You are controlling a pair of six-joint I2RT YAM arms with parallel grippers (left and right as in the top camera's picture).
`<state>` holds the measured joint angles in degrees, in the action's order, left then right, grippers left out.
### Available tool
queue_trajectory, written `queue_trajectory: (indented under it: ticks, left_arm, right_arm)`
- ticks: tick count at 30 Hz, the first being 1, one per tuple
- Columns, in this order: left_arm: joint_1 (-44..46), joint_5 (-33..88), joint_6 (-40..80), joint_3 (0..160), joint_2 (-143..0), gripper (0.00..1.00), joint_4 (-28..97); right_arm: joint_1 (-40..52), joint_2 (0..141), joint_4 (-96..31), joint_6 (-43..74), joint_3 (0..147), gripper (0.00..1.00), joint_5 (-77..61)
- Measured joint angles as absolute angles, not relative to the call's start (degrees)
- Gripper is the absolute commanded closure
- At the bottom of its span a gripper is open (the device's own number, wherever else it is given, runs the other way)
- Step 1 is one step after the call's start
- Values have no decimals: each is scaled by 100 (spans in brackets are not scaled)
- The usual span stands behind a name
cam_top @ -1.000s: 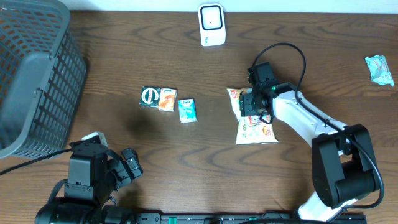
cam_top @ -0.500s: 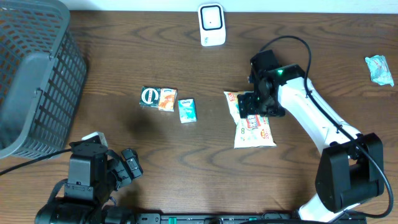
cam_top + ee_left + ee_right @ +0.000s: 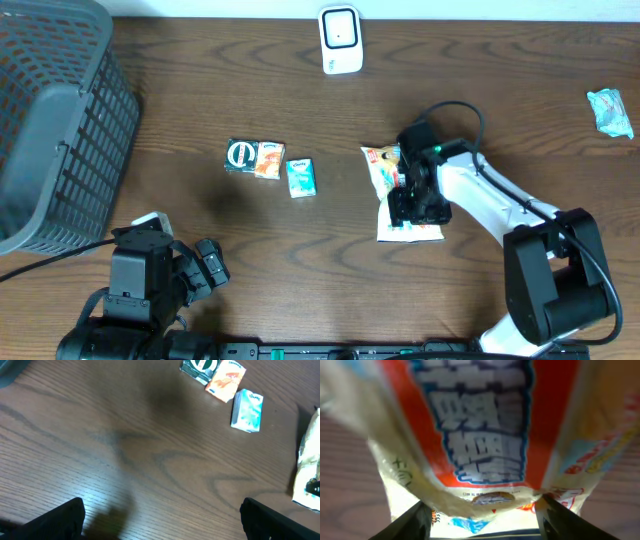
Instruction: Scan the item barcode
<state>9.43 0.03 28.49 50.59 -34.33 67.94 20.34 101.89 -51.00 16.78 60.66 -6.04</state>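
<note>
A red and white snack bag [image 3: 384,164] lies on the wooden table right of centre. My right gripper [image 3: 412,204] is down on its middle. In the right wrist view the bag [image 3: 480,435] fills the frame and bulges between the two dark fingers [image 3: 412,521], which stand open; the gripper [image 3: 482,522] is not shut on it. No barcode shows on the bag. A white scanner [image 3: 340,40] stands at the table's back edge. My left gripper [image 3: 162,521] hangs wide open over bare wood at the front left, holding nothing.
A dark mesh basket [image 3: 50,120] fills the back left corner. Two small packs [image 3: 255,158] and a teal pack [image 3: 301,177] lie left of the bag. A teal wrapper [image 3: 610,110] sits at the far right edge.
My right gripper has moved toward the front along the bag, from its back end to its middle, and its fingers have narrowed a little. The left arm has not moved.
</note>
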Motion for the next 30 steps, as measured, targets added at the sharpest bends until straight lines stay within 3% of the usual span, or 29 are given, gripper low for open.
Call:
queue_trajectory:
  ticks: [2,10,17,30]
  left_arm:
    - [943,3,2849,5057,-3433,3,6794]
    - [943,3,2849,5059,-3433,2,6794]
    - [943,1,2849,5057,-3433,2,6792]
    - [943,1,2849,5059,-3433,3,6794]
  right_arm:
    - [2043,10114,-4989,1730,5946,1,-655]
    - [2080,10149,-5426,1883,6088,1,-716]
    - [2080,10167,-6160,1909,7262,1,-764]
    - [2084,10169,-6176,1909,8084,1,-781]
